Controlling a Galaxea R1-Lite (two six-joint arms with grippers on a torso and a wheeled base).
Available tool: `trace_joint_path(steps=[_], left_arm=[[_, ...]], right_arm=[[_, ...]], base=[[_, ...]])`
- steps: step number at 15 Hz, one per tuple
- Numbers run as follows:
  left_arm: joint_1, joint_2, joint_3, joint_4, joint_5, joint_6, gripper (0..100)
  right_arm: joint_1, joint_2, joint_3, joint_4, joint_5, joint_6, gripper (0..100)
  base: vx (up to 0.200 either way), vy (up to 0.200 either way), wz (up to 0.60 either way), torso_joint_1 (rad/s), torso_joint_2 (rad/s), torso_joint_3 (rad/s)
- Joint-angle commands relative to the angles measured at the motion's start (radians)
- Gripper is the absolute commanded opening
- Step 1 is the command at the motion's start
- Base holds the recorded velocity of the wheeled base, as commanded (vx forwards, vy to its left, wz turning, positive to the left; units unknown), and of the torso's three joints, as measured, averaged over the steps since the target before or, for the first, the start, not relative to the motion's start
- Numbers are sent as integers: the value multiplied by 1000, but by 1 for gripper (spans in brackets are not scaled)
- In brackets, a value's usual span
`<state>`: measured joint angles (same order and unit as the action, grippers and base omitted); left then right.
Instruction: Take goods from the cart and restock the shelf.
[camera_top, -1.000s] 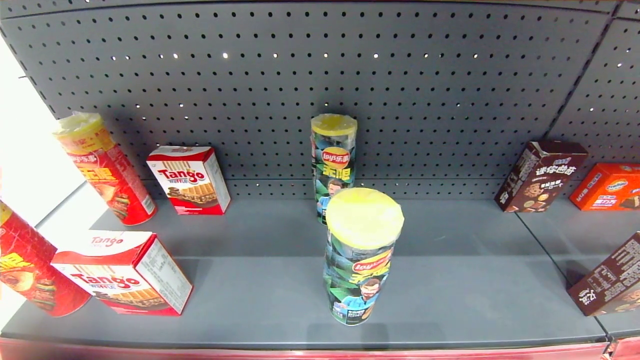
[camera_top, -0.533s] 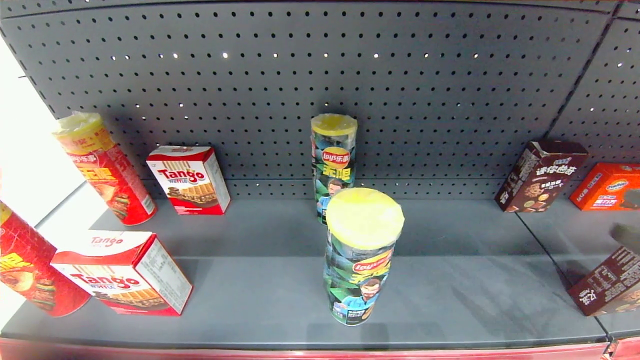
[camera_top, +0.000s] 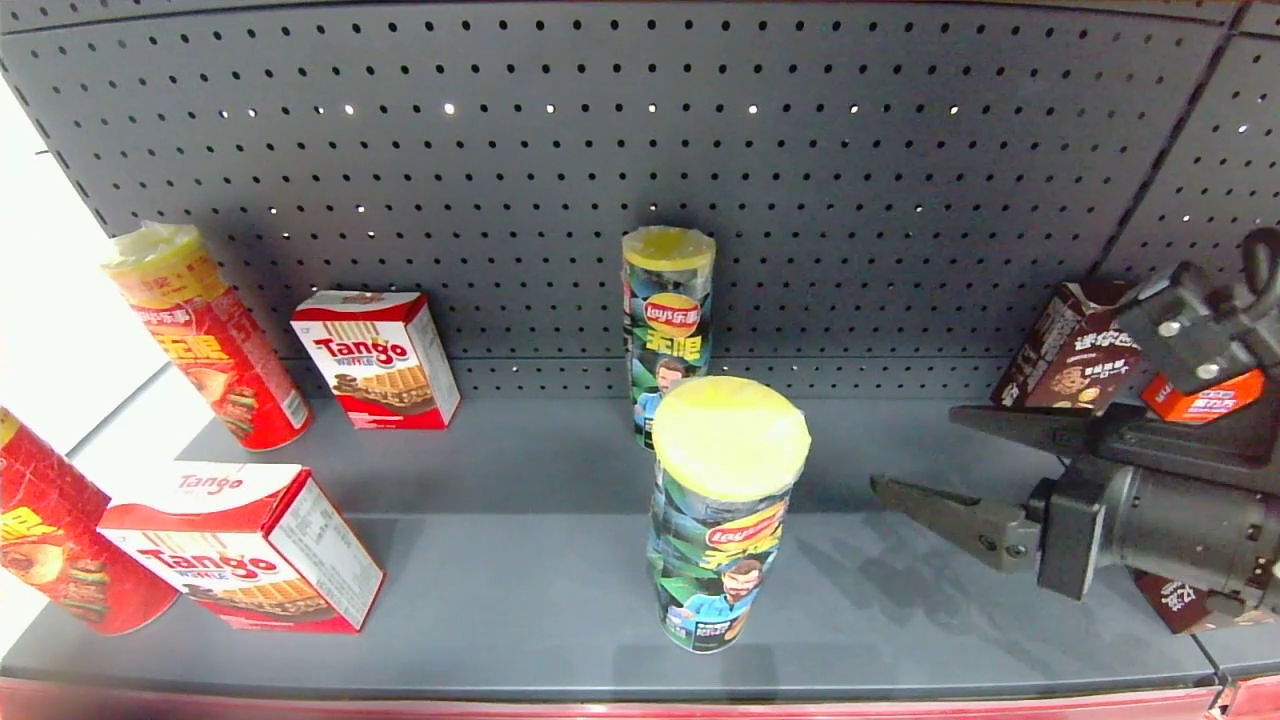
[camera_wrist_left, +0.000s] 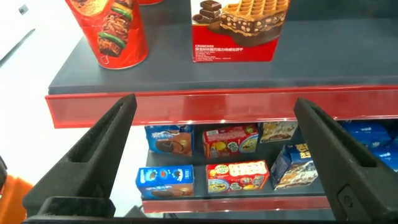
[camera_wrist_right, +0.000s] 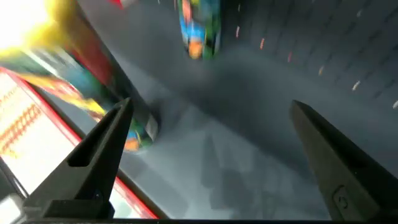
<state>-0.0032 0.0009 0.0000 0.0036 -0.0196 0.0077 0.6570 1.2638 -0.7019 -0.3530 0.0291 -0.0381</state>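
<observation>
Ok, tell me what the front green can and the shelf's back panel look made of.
Front green can: probably cardboard tube, glossy printed wrap; yellow lid looks plastic. Back panel: apparently painted metal, matte grey, rows of punched holes.

On shelf (camera_top: 500, 570), back can (camera_top: 667, 330) behind front can (camera_top: 725, 510); right gripper (camera_top: 915, 450) right of both

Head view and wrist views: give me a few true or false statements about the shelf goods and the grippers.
The right gripper is open and empty. True.
The front can lies on its side. False: it stands upright.
The back wafer box stands left of the back can. True.
The left gripper is shut. False: it is open and empty.
</observation>
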Motion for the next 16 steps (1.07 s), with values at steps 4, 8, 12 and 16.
trace_joint_path(steps=[4,8,12,16], left_arm=[[0,4,0,-1,3,-3,100],[0,4,0,-1,1,-3,100],[0,4,0,-1,0,-3,100],[0,4,-2,-1,0,-3,100]], right_arm=[[3,123,18,-3,-6,-2,100],[7,215,-5,-15,-5,-2,100],[9,285,-71,-31,-3,-2,100],[41,305,-77,-35,-3,-2,100]], base=[[0,0,0,0,0,0],[0,0,0,0,0,0],[0,0,0,0,0,0],[0,0,0,0,0,0]])
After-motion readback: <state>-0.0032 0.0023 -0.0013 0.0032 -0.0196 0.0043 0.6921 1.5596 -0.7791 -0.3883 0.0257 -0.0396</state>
